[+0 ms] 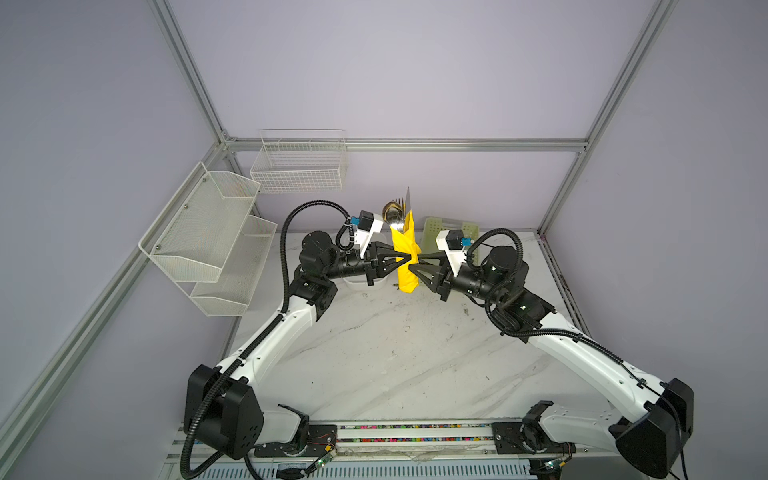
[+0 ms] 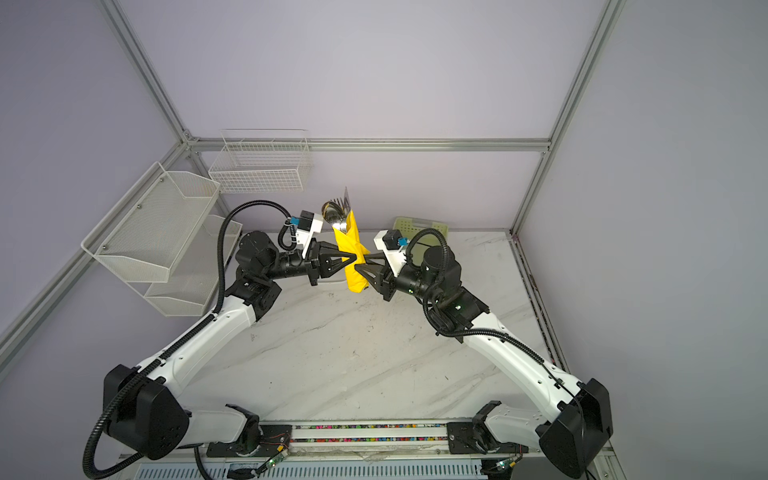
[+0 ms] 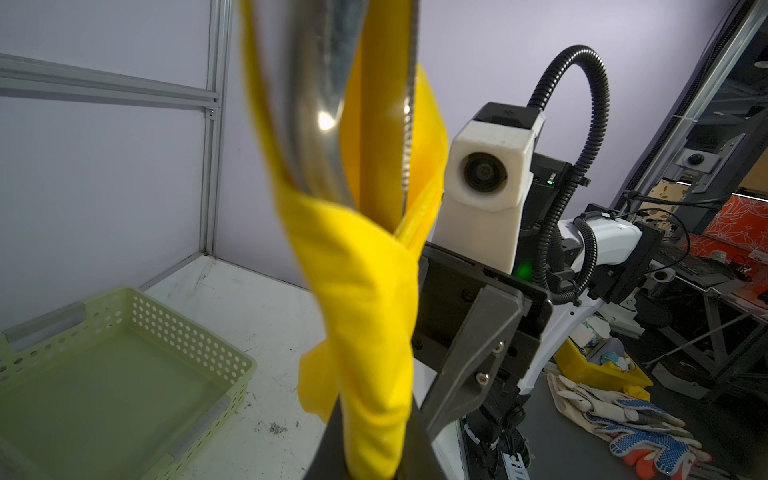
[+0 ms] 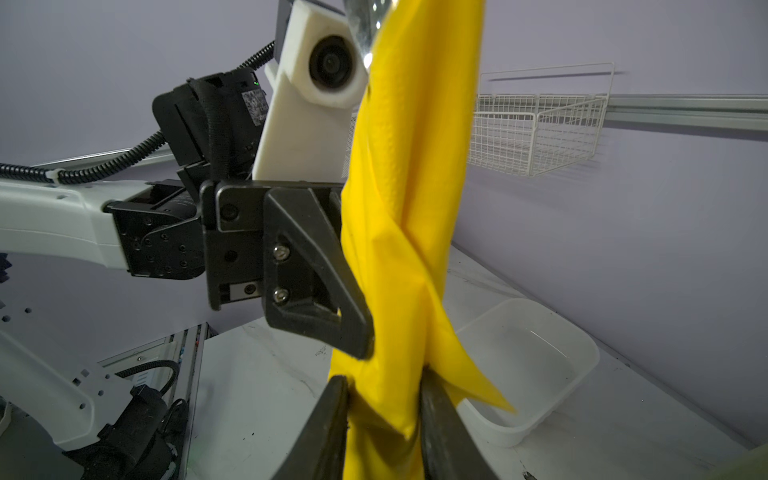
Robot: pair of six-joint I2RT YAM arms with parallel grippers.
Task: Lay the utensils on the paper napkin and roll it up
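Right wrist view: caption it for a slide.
The left arm's jaws grip the upright yellow napkin roll, cutlery poking out.

A bright yellow paper napkin [image 2: 348, 243], rolled around silver metal utensils [image 2: 334, 212] whose heads stick out of its top, stands upright above the white marbled table [image 2: 353, 353]. The black left gripper [image 2: 354, 259] and black right gripper [image 2: 363, 265] meet at its middle from opposite sides, fingertips on the paper.

White link shells, black joint housings on left arm [image 1: 270, 343], right arm [image 1: 590, 368]. Black ribbed conduit [image 1: 285, 249] loops along each. White wrist-camera blocks [image 3: 484, 183], blue connectors [image 1: 354, 220]. Black triangular open-frame fingers [image 4: 316, 270], silver screws [image 4: 281, 250] on left end effector [image 1: 409, 259], right end effector [image 1: 414, 264].
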